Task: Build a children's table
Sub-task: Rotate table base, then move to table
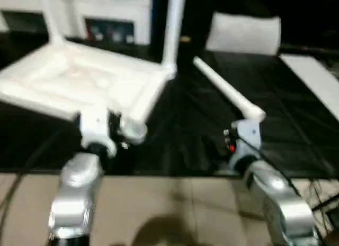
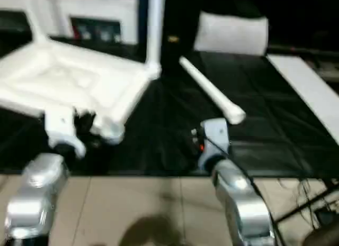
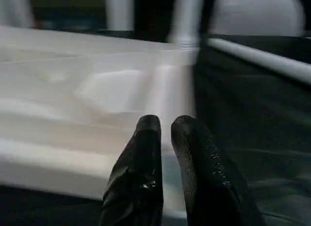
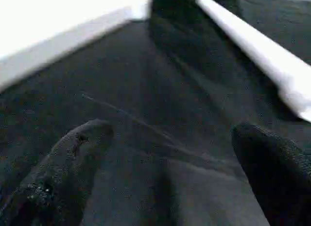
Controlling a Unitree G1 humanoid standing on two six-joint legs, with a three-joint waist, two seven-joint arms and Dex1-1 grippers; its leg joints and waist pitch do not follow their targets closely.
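Observation:
The children's table's white tabletop (image 1: 69, 79) lies upside down on the black mat at the left. Two white legs (image 1: 174, 24) stand upright in its far corner sockets. A loose leg (image 1: 225, 90) lies slanting on the mat to its right. My left gripper (image 3: 166, 126) is at the tabletop's near right corner. Its fingers (image 3: 146, 138) are almost together, with nothing seen between them. My right gripper (image 4: 172, 138) hovers open over bare mat, just short of the loose leg's (image 4: 262, 56) near end.
A white cabinet (image 1: 106, 13) and a white block (image 1: 243, 32) stand at the back. A flat white sheet (image 1: 315, 79) lies at the mat's right edge. Tan floor (image 1: 175, 203) runs in front of the mat (image 1: 190, 129). Cables (image 2: 312, 196) trail at the lower right.

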